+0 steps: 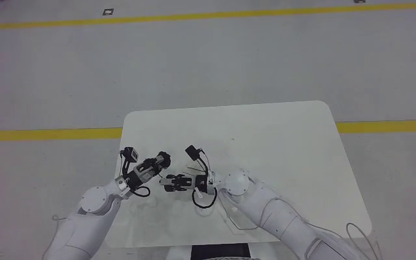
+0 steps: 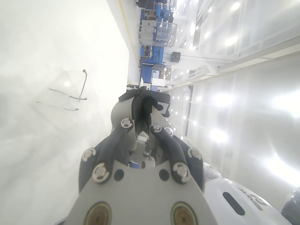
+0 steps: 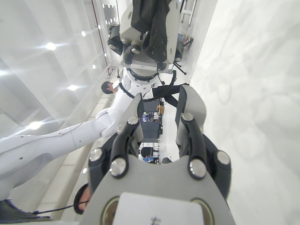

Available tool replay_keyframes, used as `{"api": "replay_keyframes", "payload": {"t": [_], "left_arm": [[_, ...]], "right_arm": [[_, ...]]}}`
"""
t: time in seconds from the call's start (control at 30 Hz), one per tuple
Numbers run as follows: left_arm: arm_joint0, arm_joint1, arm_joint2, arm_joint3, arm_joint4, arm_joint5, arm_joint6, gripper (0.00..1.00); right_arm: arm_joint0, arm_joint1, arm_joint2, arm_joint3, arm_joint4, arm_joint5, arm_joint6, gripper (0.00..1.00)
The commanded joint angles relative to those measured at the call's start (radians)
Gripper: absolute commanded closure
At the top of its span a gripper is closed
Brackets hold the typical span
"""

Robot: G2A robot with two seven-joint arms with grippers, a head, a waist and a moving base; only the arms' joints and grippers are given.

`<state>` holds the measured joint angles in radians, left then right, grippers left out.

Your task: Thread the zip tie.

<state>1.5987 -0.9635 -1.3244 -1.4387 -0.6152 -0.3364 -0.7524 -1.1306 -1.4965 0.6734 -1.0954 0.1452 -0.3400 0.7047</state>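
Several thin grey zip ties (image 2: 79,90) lie loose on the white table (image 1: 273,136), on what looks like a clear plastic sheet. My left gripper (image 2: 141,97) hangs well above the left part of the table, its black padded fingers (image 2: 137,108) pressed shut; I cannot make out anything between them. It also appears straight ahead in the right wrist view, left gripper (image 3: 153,24) with pads closed. My right gripper (image 3: 163,94) is open, its fingers (image 3: 189,104) apart with nothing between them. In the top view the left gripper (image 1: 160,160) and right gripper (image 1: 169,184) are close together, almost tip to tip.
The table's near left corner and front edge (image 1: 130,195) lie close to both arms. Most of the tabletop stretches away to the far right. A yellow floor line (image 1: 58,134) runs behind the table.
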Motion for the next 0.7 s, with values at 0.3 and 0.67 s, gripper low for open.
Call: {"api": "replay_keyframes", "payload": {"t": [0.3, 0.67], "left_arm": [[0.002, -0.003, 0.001, 0.006, -0.009, -0.002, -0.011, 1.00], [0.002, -0.004, -0.002, 0.007, -0.014, 0.003, -0.024, 1.00]], "right_arm": [[0.005, -0.011, -0.001, 0.019, 0.010, 0.000, -0.020, 0.85], [0.011, -0.020, 0.000, 0.035, 0.016, 0.000, -0.010, 0.84]]}}
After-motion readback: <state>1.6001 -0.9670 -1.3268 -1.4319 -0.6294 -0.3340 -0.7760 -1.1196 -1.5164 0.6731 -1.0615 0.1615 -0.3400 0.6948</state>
